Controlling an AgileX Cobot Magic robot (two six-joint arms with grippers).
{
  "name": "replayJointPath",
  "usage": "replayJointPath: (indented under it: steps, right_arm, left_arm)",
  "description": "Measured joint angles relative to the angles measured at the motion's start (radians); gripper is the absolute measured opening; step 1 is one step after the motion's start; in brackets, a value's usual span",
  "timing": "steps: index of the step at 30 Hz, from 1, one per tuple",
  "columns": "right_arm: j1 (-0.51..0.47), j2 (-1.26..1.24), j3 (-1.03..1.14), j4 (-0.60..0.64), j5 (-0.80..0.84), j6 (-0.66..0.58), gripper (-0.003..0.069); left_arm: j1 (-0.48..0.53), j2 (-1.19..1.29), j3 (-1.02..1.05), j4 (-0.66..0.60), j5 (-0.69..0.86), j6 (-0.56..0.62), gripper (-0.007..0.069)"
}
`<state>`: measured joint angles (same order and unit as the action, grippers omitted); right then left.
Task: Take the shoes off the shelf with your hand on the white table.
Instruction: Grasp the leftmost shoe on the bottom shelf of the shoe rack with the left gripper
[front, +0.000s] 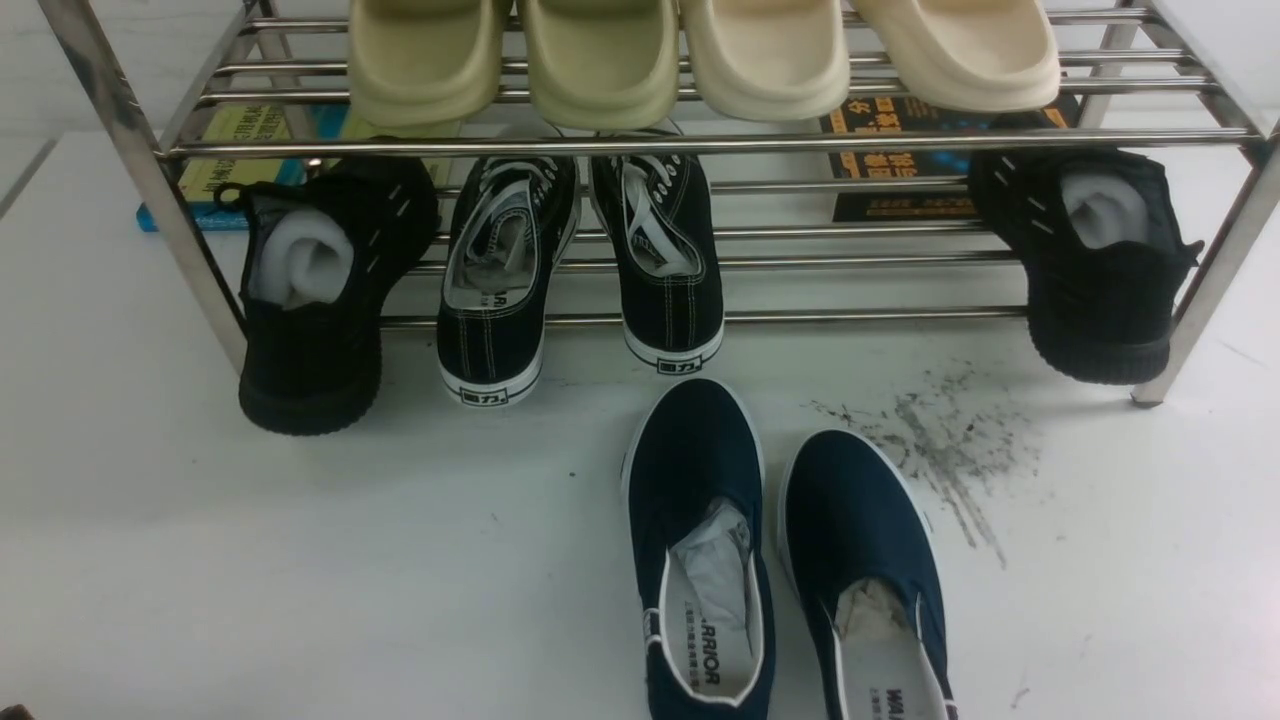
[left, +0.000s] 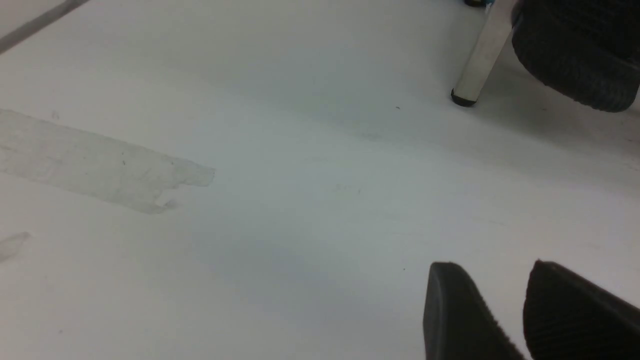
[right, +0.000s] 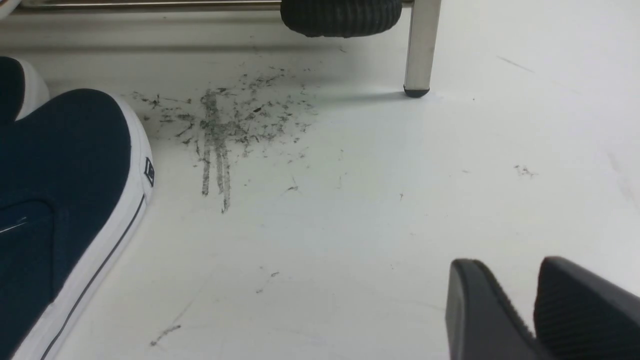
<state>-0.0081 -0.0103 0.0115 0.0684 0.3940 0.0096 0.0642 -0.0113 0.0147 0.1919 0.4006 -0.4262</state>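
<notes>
The shoes, two black canvas lace-up sneakers (front: 495, 285) (front: 665, 265) with white laces and soles, rest heels-out on the lower tier of the steel shelf (front: 700, 143), side by side left of its middle. Neither hand shows in the front view. My left gripper (left: 495, 267) hangs open and empty over bare white table (left: 300, 200), near the shelf's left leg (left: 477, 60). My right gripper (right: 510, 262) is open too, with nothing between its fingers. It hovers over the table beside the scuff marks (right: 225, 125), short of the shelf's right leg (right: 421, 47).
Two navy slip-ons (front: 695, 540) (front: 865, 570) lie on the white table (front: 250, 560) before the shelf. All-black knit shoes (front: 320, 300) (front: 1095, 260) sit at the lower tier's two ends. Beige slippers (front: 600, 60) fill the top tier. Books (front: 900, 150) lie behind.
</notes>
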Motion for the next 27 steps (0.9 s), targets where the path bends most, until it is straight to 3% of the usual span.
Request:
replayJointPath:
  steps: [5, 6, 7, 8, 10, 21, 27]
  right_arm:
    - [0.0, 0.0, 0.0, 0.0, 0.0, 0.0, 0.0211]
    - [0.0, 0.0, 0.0, 0.0, 0.0, 0.0, 0.0213]
    - [0.0, 0.0, 0.0, 0.0, 0.0, 0.0, 0.0213]
    - [0.0, 0.0, 0.0, 0.0, 0.0, 0.0, 0.0217]
    - [0.0, 0.0, 0.0, 0.0, 0.0, 0.0, 0.0218]
    - [0.0, 0.0, 0.0, 0.0, 0.0, 0.0, 0.023]
    - [0.0, 0.0, 0.0, 0.0, 0.0, 0.0, 0.0237]
  left_arm:
    - [0.0, 0.0, 0.0, -0.154, -0.002, -0.102, 0.0242]
    - [0.0, 0.0, 0.0, -0.254, -0.003, -0.183, 0.0242]
    - [0.0, 0.0, 0.0, -0.267, -0.003, -0.192, 0.0242]
    - [0.0, 0.0, 0.0, -0.435, 0.002, -0.317, 0.0242]
    - [0.0, 0.0, 0.0, -0.513, 0.006, -0.377, 0.0242]
    - [0.0, 0.0, 0.005, -0.549, -0.012, -0.419, 0.0241]
    - [0.0, 0.025, -0.157, -0.532, 0.055, -0.241, 0.012]
